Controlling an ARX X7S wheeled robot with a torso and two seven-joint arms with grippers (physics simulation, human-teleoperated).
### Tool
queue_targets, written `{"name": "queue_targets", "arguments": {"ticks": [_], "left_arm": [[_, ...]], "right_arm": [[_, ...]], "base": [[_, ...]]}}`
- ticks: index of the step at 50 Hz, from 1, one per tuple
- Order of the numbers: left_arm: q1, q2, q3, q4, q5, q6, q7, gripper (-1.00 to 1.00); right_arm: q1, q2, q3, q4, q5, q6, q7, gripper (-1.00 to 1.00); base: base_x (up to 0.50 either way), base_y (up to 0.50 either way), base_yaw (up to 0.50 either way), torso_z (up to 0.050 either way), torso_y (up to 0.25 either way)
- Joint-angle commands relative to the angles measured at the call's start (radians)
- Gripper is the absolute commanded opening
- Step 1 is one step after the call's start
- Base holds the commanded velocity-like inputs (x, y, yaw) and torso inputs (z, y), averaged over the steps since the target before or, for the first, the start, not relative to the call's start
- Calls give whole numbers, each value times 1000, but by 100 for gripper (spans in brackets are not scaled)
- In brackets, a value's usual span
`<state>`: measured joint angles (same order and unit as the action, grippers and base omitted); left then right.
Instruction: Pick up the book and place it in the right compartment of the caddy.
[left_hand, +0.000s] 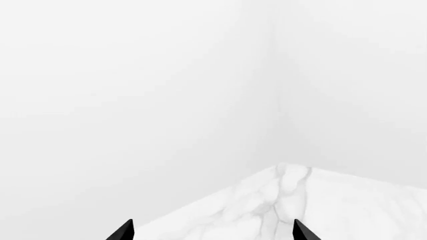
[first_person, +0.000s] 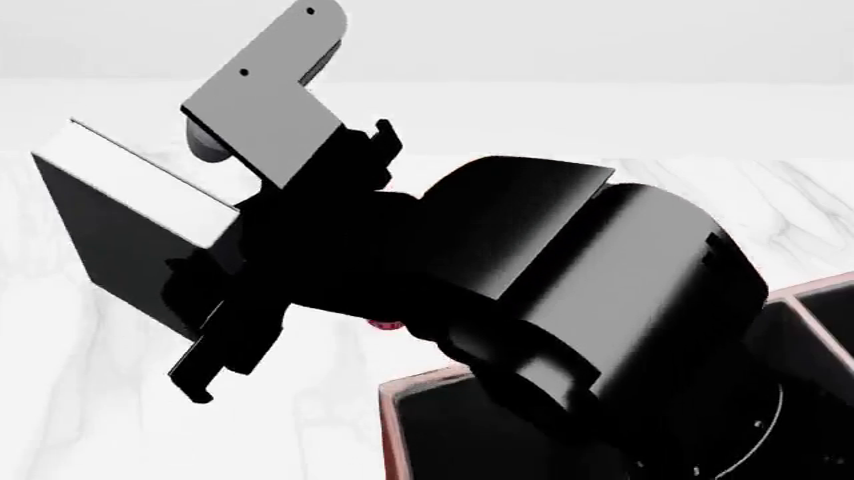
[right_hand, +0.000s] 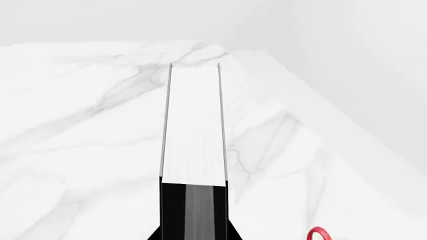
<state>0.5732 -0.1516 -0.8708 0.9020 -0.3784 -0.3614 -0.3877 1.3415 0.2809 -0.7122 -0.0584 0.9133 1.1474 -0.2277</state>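
Observation:
My right gripper (right_hand: 193, 235) is shut on the book, which I see edge-on in the right wrist view: white page edges (right_hand: 193, 125) between thin black covers, held up above the marble table. In the head view the book (first_person: 120, 230) is tilted in the air at the left, and my black right arm (first_person: 561, 280) crosses the middle. The caddy shows below the arm as a reddish-brown rim (first_person: 390, 420) with a black lining; its middle is partly hidden by the arm. My left gripper (left_hand: 213, 232) is open and empty over a table corner.
The white marble table (first_person: 80, 400) runs back to a plain white wall. A sliver of the red mug peeks out under the arm (first_person: 384, 325), and its handle shows in the right wrist view (right_hand: 319, 234). The table's corner (left_hand: 280, 167) is in the left wrist view.

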Motion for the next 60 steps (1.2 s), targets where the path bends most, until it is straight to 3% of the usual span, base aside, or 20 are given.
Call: {"name": "queue_targets", "arguments": {"ticks": [1,19,36,41,52,60], "left_arm": [[1,-2,3,-1,0,5,-1,100],[-3,-13,15,-3,4,-2,-6,100],[-19,-31,34,-8,8,-14,-14,100],[-18,-29,37,-13,10,-8,-12,100],[-16,-32,38,-11,7,-9,-16,100],[-19,-39,42,-9,5,-14,-20,100]], "right_arm": [[85,34,100,146,-57,-8,52,-100],[130,143,168,210,-114,43,190,-100],[108,276,427,96,-10,332,493,-100],[122,317,446,87,-21,391,571,-100],[106,426,526,189,348,418,981,-100],[99,488,506,189,415,398,1048,-100]], "base": [[0,0,0,0,10],[0,0,0,0,1],[0,0,0,0,1],[0,0,0,0,2],[0,0,0,0,1],[0,0,0,0,1]]}}
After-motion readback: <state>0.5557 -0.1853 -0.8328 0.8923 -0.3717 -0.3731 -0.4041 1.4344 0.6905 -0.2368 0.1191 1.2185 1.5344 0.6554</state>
